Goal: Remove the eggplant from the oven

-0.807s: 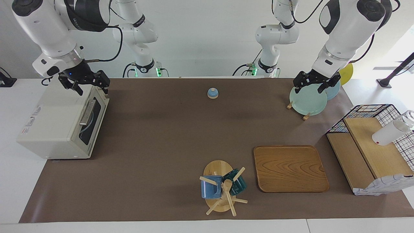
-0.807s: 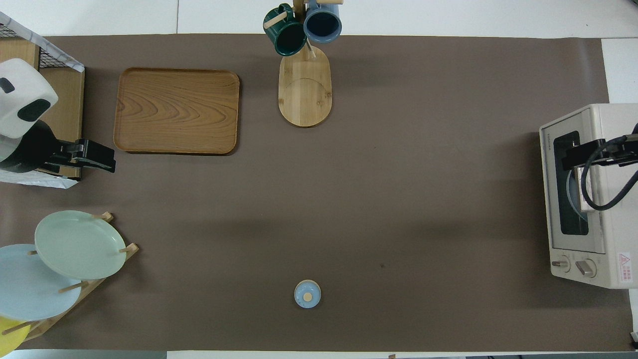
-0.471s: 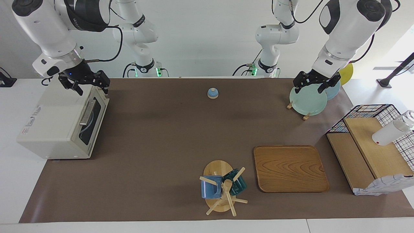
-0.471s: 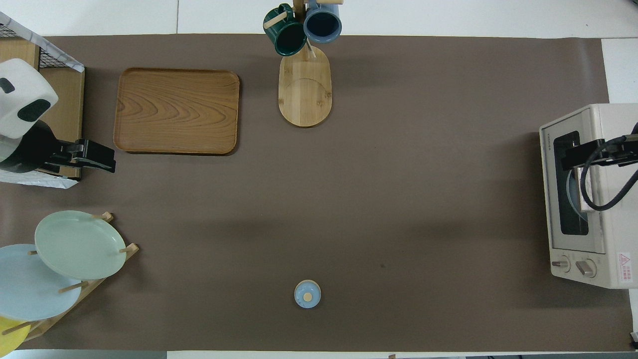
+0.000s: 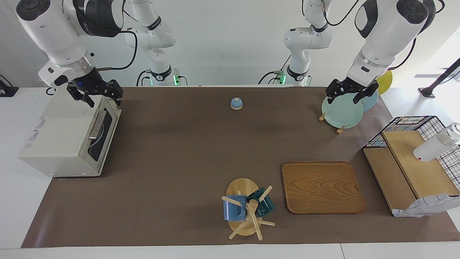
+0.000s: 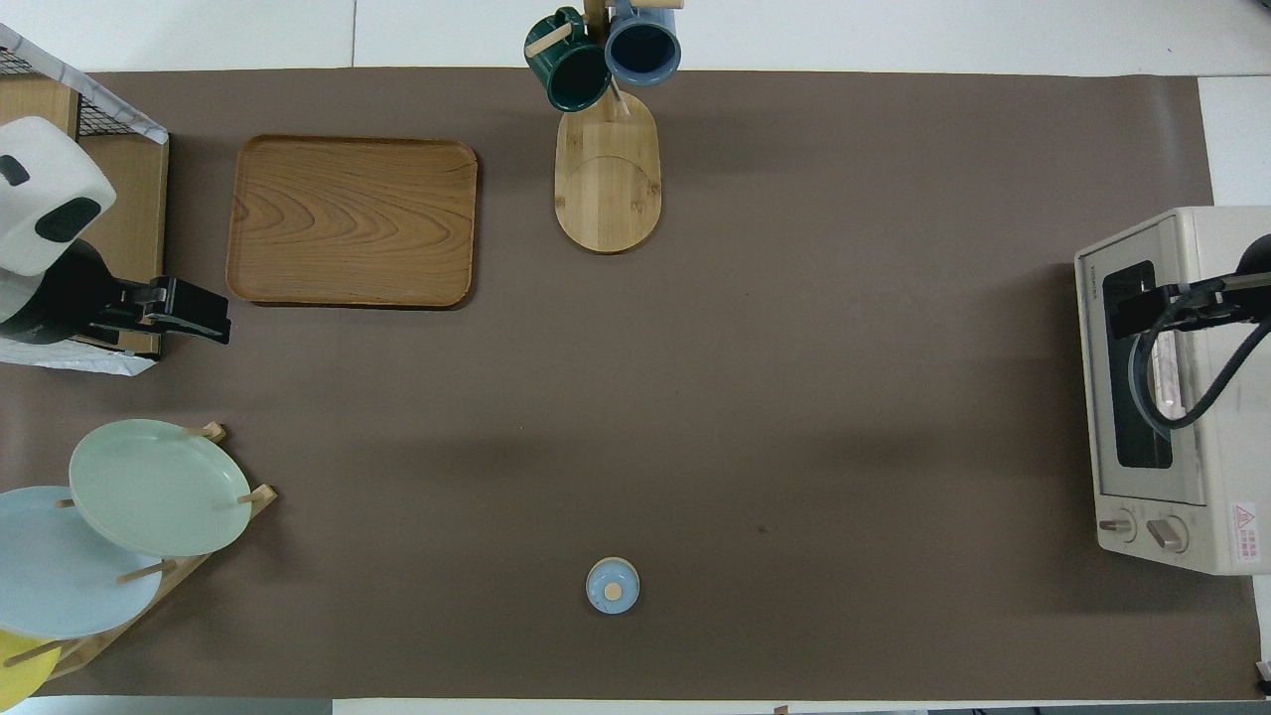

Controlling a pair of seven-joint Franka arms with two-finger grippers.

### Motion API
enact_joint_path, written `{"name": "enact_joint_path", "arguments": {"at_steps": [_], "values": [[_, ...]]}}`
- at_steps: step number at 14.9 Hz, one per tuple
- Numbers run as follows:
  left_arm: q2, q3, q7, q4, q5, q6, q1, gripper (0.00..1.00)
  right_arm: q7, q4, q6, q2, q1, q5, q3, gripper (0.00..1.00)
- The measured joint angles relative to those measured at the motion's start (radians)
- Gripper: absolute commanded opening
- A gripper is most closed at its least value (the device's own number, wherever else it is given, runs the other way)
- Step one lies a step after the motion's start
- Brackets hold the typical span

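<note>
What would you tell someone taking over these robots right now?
Right gripper: open, empty, over the top edge of the oven door, near its handle.
Left gripper: open, empty, waiting over the plate rack.
Oven: at the right arm's end of the table, door shut. The eggplant is not visible; only a plate's rim shows through the glass.
Done: nothing yet.
Left: open the door, take the eggplant out, set it down.
</note>
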Motion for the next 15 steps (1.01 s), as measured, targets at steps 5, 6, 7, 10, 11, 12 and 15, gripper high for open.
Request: {"name": "enact_joint_path", "arguments": {"at_steps": [5, 6, 7, 10, 11, 12, 15], "values": [[0.0, 0.0, 0.0, 0.0, 0.0, 0.0, 0.0, 1.0, 0.048, -0.177, 0.178, -0.024, -0.003, -0.132, -0.004, 0.0], [0.0, 0.0, 0.0, 0.0, 0.0, 0.0, 0.0, 1.0, 0.061, -0.192, 0.18, -0.023, -0.003, -0.159, -0.004, 0.0], [0.0, 0.0, 0.0, 0.0, 0.0, 0.0, 0.0, 1.0, 0.071, -0.203, 0.181, -0.023, -0.003, -0.185, -0.004, 0.0], [0.0, 0.0, 0.0, 0.0, 0.0, 0.0, 0.0, 1.0, 0.078, -0.229, 0.185, -0.021, -0.014, -0.223, -0.005, 0.0], [0.0, 0.0, 0.0, 0.0, 0.0, 0.0, 0.0, 1.0, 0.078, -0.234, 0.185, -0.018, -0.021, -0.24, -0.006, 0.0], [0.0, 0.0, 0.0, 0.0, 0.0, 0.0, 0.0, 1.0, 0.078, -0.239, 0.187, -0.016, -0.026, -0.255, -0.006, 0.0], [0.0, -0.001, 0.0, 0.0, 0.0, 0.0, 0.0, 1.0, 0.076, -0.252, 0.197, -0.013, -0.029, -0.285, -0.006, 0.0]]}}
